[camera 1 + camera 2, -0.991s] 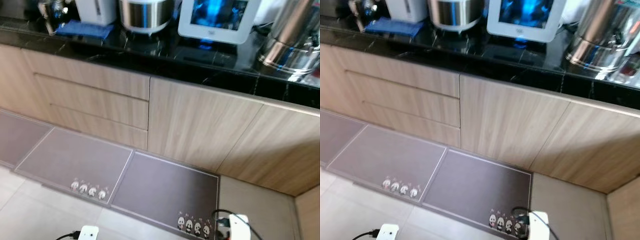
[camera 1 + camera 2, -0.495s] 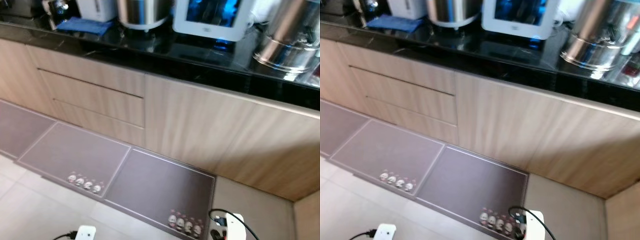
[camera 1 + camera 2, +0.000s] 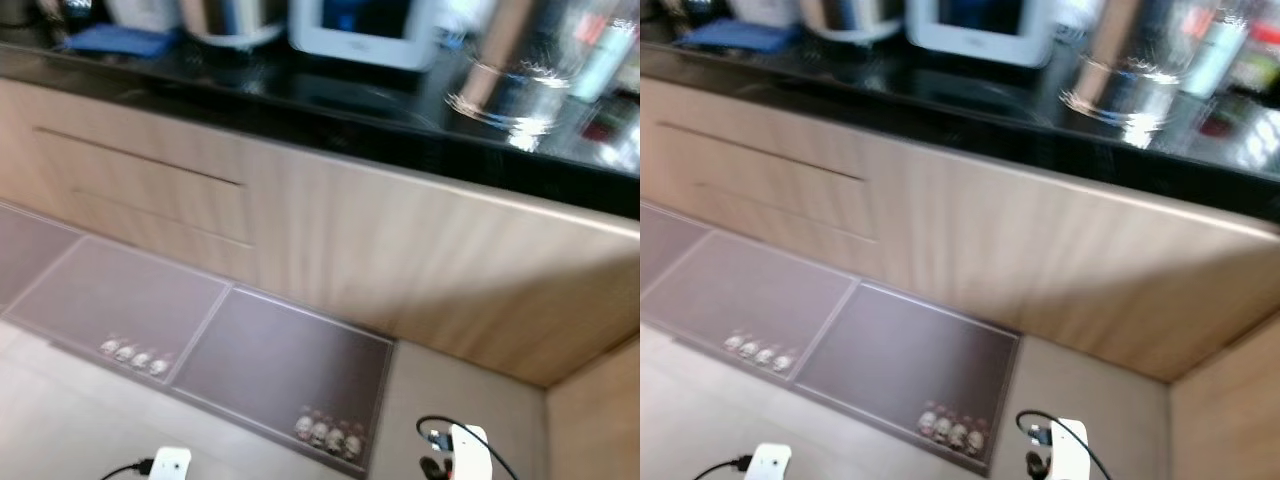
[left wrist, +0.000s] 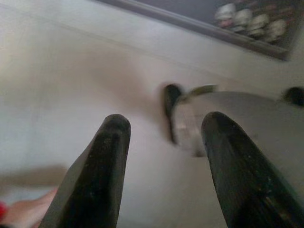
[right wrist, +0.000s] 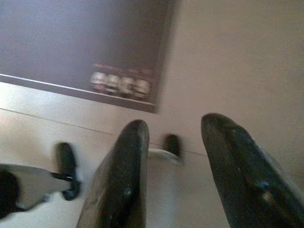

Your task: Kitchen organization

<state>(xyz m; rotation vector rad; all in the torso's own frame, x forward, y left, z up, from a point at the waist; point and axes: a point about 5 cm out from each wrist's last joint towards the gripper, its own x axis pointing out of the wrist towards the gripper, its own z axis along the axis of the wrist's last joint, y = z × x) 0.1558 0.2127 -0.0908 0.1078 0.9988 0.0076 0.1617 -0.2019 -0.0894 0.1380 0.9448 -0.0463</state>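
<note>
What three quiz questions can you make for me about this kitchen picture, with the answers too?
1. True or false: the brown floor mats carry small panda pictures.
2. What colour is the countertop: A white, B black, C green?
3. Fill in: the left end effector and the right end effector both hang with fingers ____ above the floor.

Key: 1 true. 2 B. 3 open.
</note>
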